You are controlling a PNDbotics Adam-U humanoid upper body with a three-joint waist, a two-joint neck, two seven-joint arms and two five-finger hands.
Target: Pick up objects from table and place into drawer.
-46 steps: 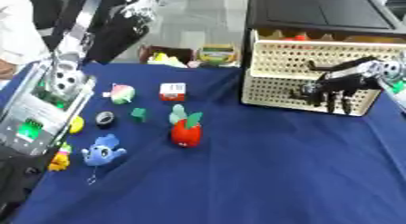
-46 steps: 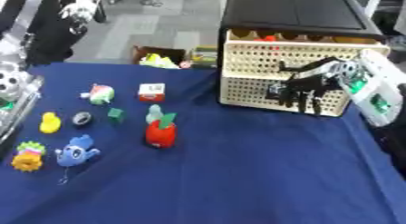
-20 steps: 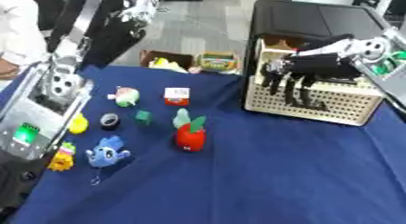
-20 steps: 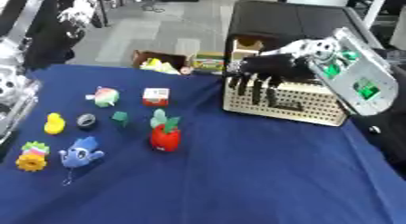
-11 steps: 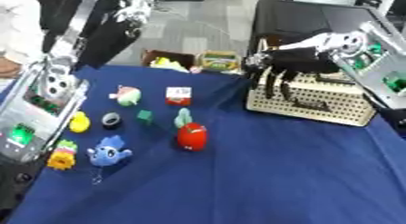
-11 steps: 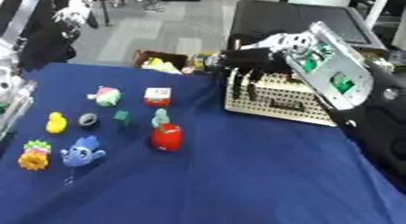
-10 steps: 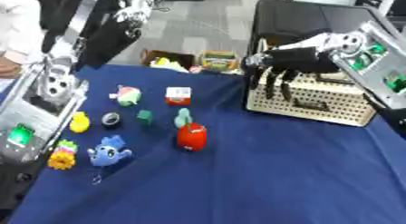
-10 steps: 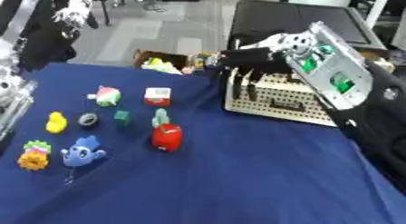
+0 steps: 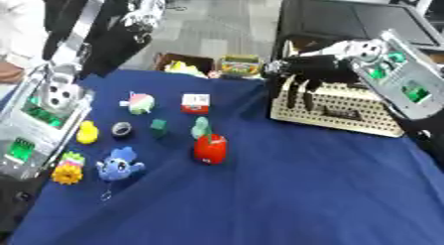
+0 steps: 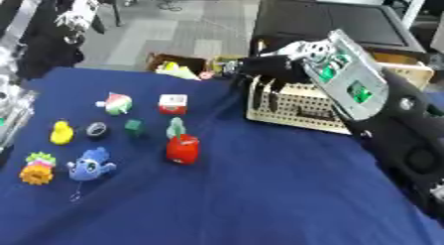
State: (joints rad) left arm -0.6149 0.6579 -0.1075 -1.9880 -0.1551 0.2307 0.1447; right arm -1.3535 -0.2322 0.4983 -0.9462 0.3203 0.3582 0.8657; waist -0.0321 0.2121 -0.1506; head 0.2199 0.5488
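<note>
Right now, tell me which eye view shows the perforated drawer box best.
The left eye view shows the perforated drawer box best: its cream front face is mostly clear, with the right hand and forearm over its upper part and right end. In the right eye view the right forearm hides the box's right half.

readable text: none, frames too soft
box behind surface [image 9: 240, 66]: coloured print on front, no letters legible
white-red cube [image 9: 196, 103]: red markings, can't tell if they're characters
right arm panel [image 10: 350, 88]: green patches only, no label legible
left arm panel [image 9: 22, 147]: green patches only, nothing legible
drawer front [image 9: 335, 108]: plain perforated face, no marking
</note>
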